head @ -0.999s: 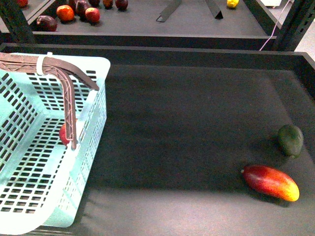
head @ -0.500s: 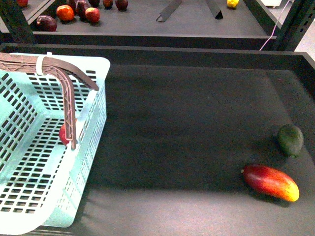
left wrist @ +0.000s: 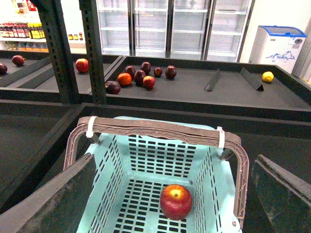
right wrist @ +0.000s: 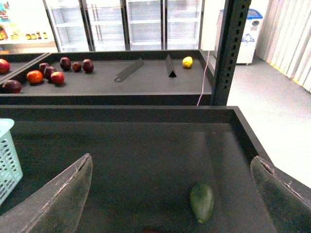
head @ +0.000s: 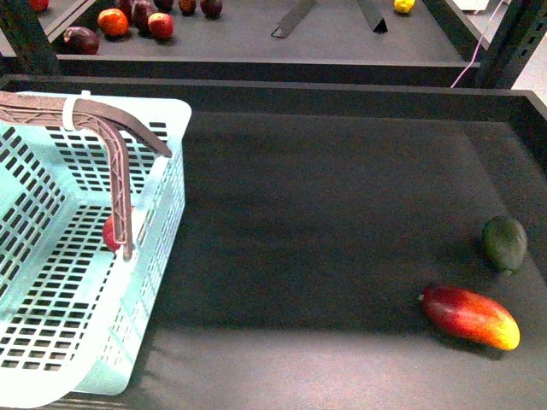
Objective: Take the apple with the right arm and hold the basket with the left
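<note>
The left gripper (left wrist: 165,194) hangs wide open above the basket (left wrist: 121,160), holding nothing. The right gripper (right wrist: 170,194) is spread wide over the dark matte shelf (head: 325,213), near the avocado (right wrist: 201,201). The apple (left wrist: 176,201) lies on the basket's slotted plastic floor. A mango (head: 470,316) lies just beside the avocado.

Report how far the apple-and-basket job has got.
Done, apparently: the apple lies on the basket floor. In hand: nothing. The right gripper is open and empty over the shelf near the avocado; the left gripper is open, off the basket. Left: gripping the basket, if that is still wanted.
</note>
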Tool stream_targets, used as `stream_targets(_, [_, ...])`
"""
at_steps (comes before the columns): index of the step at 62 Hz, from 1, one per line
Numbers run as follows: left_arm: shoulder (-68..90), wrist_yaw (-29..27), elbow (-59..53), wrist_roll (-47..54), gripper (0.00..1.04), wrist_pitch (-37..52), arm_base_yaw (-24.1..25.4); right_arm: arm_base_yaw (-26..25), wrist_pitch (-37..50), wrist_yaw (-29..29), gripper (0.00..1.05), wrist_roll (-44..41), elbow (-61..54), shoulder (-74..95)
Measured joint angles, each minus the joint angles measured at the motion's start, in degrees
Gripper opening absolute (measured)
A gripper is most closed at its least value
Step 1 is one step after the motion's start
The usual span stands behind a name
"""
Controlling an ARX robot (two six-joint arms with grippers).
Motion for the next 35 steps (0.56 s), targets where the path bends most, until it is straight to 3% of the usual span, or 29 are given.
stream_targets(35, [0.00, 0.00, 0.00, 0.00, 0.98, 0.00, 0.00, 0.00, 0.00, 0.00, 0.96, 0.00, 0.00, -0.02])
